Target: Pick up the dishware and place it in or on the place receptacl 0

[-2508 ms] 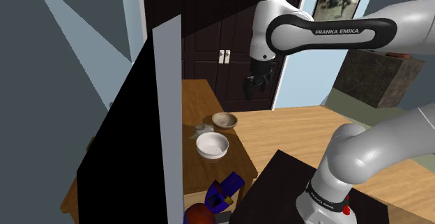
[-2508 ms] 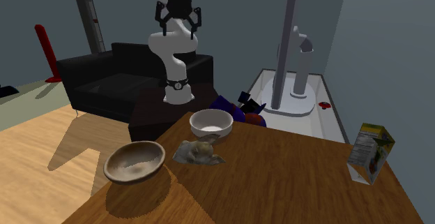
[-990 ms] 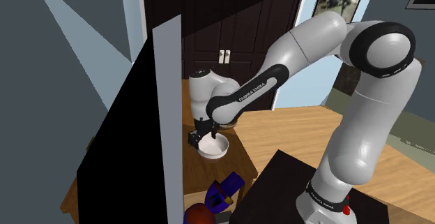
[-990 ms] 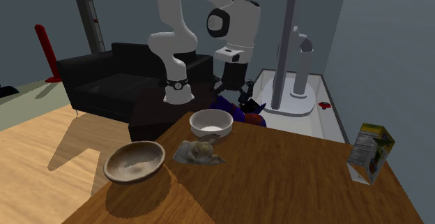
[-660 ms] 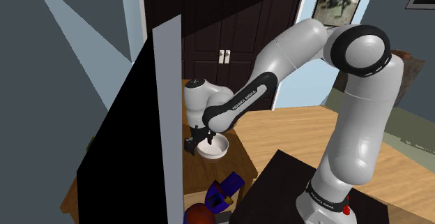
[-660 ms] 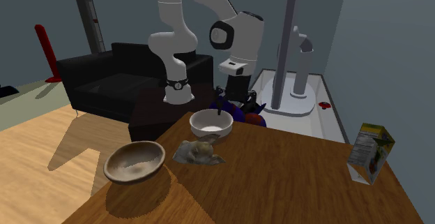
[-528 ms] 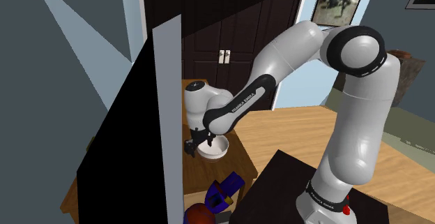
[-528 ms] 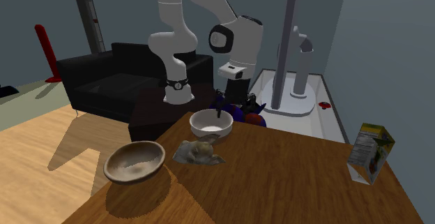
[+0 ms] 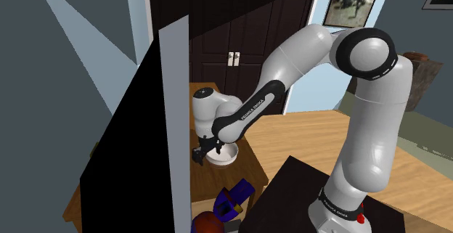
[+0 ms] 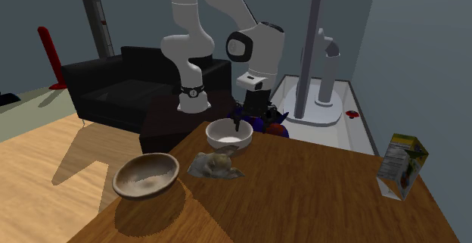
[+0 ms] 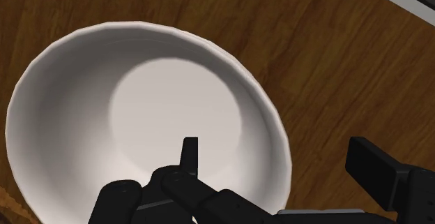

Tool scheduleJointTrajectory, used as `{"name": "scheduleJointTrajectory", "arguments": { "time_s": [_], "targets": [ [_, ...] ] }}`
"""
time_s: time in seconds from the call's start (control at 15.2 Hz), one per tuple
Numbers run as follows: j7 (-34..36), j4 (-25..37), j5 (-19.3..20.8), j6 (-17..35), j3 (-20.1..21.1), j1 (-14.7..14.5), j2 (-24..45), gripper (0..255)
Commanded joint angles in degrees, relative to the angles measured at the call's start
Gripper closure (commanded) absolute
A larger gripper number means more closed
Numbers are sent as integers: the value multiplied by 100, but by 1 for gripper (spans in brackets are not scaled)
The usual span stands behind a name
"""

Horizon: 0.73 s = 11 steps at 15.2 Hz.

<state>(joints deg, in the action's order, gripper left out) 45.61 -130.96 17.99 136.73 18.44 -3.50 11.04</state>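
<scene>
Your hand point(image 11: 277, 149) is down at the white bowl point(image 11: 104, 118), with its two fingers set wide apart across the bowl's wall. One finger point(image 11: 189, 153) hangs inside over the pale hollow, and the other point(image 11: 373, 163) is outside over the wooden tabletop point(image 11: 300, 41), clear of the rim. Nothing is gripped between them. You can see in the wrist view that the bowl is empty, its inside smooth and bare. It sits upright on the tabletop, near the edge closest to the robot's stand. In the second exterior view the hand point(image 10: 243, 120) comes down at the far side of that bowl. A crumpled grey-brown lump point(image 10: 215, 164) lies just beside the bowl on its nearer side. Further toward that view's left is a brown bowl point(image 10: 146, 176), also upright. Its inside looks pale, and you cannot tell from here whether anything lies in it. A small carton point(image 10: 399, 166) stands well apart, at the tabletop's right edge in that view. In the shoulder view the arm bends down over the tabletop to the white bowl.
</scene>
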Motion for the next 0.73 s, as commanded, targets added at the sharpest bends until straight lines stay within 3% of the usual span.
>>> {"name": "scheduleJointTrajectory", "arguments": {
  "time_s": [0.0,0.07,0.13,0.66],
  "targets": [
    [0,0,0,0,0,0,0,0],
    [0,0,0,0,0,0,0,0],
    [0,0,0,0,0,0,0,255],
    [-1,0,-1,-1,0,0,-1,255]
  ]
}}
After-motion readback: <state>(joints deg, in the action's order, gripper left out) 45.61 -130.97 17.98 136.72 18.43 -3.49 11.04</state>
